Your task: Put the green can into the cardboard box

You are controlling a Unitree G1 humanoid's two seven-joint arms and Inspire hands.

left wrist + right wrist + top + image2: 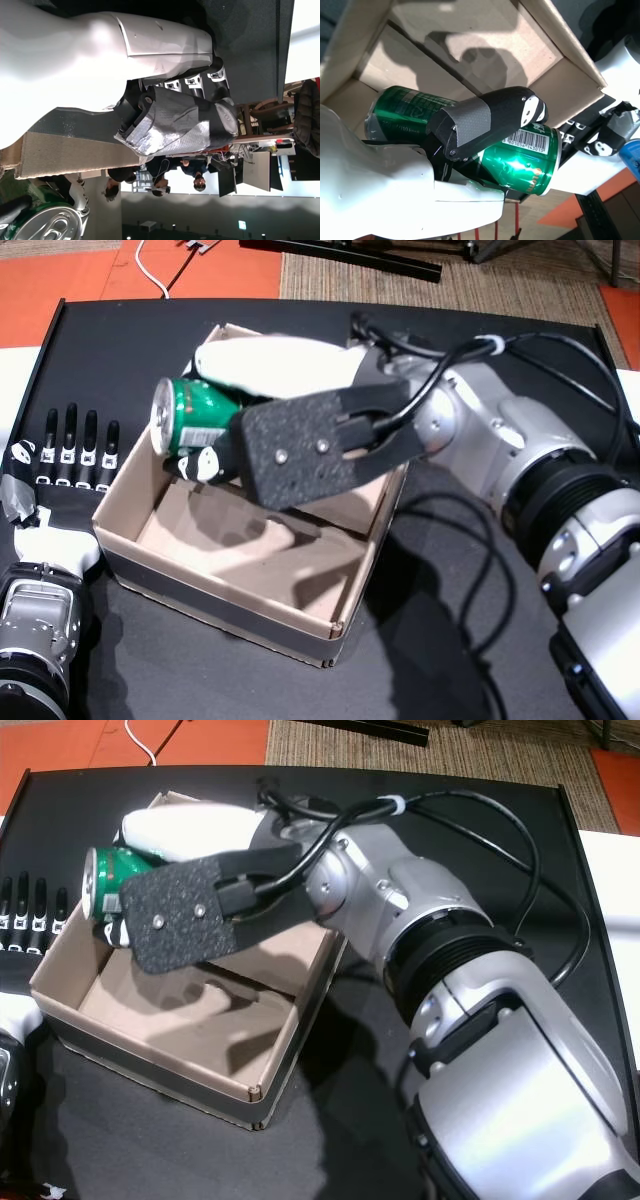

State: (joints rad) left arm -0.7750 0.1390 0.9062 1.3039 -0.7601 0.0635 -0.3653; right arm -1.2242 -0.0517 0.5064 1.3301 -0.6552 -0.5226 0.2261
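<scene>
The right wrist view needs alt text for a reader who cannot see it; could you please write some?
The right hand grips a green can lying sideways, barcode showing, above the open, empty cardboard box. The left hand's black fingers show past the box wall.

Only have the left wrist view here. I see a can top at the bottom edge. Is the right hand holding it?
Observer: Yes. The right hand is shut on the green can, which lies on its side.
Operator: Over the box?
Observer: In both head views the can hangs above the cardboard box, near its far left corner.
Operator: Anything inside the box?
Observer: Its floor looks bare, only shadows.
Operator: Left hand?
Observer: The left hand lies flat on the table beside the box, fingers straight, holding nothing.
</scene>
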